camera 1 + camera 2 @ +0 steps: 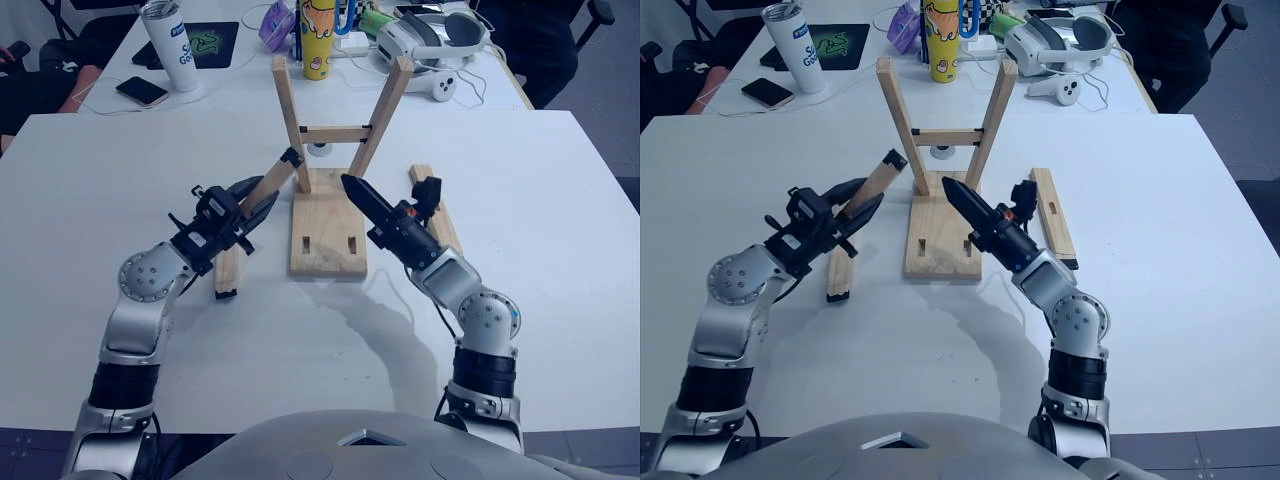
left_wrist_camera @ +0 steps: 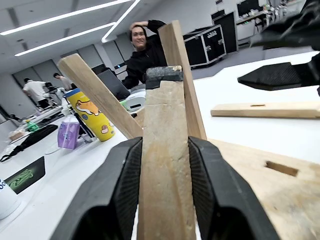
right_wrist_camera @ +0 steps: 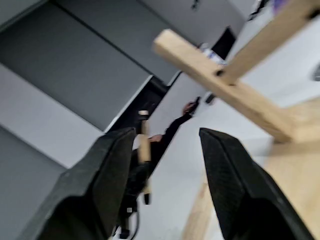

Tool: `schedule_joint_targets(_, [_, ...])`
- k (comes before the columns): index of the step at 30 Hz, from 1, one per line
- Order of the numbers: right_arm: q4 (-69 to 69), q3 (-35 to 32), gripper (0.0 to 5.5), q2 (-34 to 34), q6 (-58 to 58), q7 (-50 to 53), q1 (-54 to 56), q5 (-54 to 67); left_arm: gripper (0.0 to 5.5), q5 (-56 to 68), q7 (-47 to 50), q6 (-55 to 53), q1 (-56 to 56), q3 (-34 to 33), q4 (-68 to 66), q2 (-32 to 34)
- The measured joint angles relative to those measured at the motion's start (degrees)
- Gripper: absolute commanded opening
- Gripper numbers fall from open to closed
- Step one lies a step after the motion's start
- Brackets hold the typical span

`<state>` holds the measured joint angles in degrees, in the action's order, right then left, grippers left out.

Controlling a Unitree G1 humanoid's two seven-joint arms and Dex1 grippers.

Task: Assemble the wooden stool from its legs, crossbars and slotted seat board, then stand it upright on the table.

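The left arm (image 1: 140, 300) and right arm (image 1: 478, 318) are silver-grey, with round joint housings and black ribbed bands lower down. The left gripper (image 1: 262, 197) and right gripper (image 1: 352, 187) have black, tapered fingers (image 2: 120, 190) (an orange spot marks the right wrist). A thin black cable (image 1: 438, 315) trails along the right forearm.

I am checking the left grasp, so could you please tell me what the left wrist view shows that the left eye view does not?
Left wrist view: the fingers of the left claw pressed against both sides of the loose crossbar. Left eye view: a separate leg down on the table, and the crossbar joining the two standing legs. Both: the slotted seat board, those legs, the spare piece beside it, and the right claw.
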<state>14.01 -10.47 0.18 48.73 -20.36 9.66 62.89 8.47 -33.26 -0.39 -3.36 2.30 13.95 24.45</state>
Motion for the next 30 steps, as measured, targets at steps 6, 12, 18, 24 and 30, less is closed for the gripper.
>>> schedule_joint_targets(6, [-4.45,0.19,2.39,-1.40,-1.05,1.68,3.63,0.59,1.31,-1.95,1.27,1.01,-0.74,3.84,-0.24,-2.87])
schedule_joint_targets(12, [-6.63,1.79,2.39,-3.21,-3.06,1.80,4.51,-0.73,1.31,-3.22,1.94,0.96,-3.03,6.78,-1.92,-5.13])
schedule_joint_targets(18, [-7.35,2.39,2.21,-3.61,-5.28,1.79,4.60,-2.34,1.31,-3.58,2.34,0.00,-3.35,8.40,-1.86,-6.39])
schedule_joint_targets(24, [-7.63,2.61,1.43,-3.87,-7.42,1.69,5.00,-3.98,1.31,-3.58,2.86,-1.12,-3.26,8.83,-1.72,-7.00])
schedule_joint_targets(30, [-7.63,3.55,0.48,-4.32,-8.05,1.55,4.93,-4.39,1.31,-3.56,3.22,-2.16,-3.22,9.77,-1.10,-7.52])
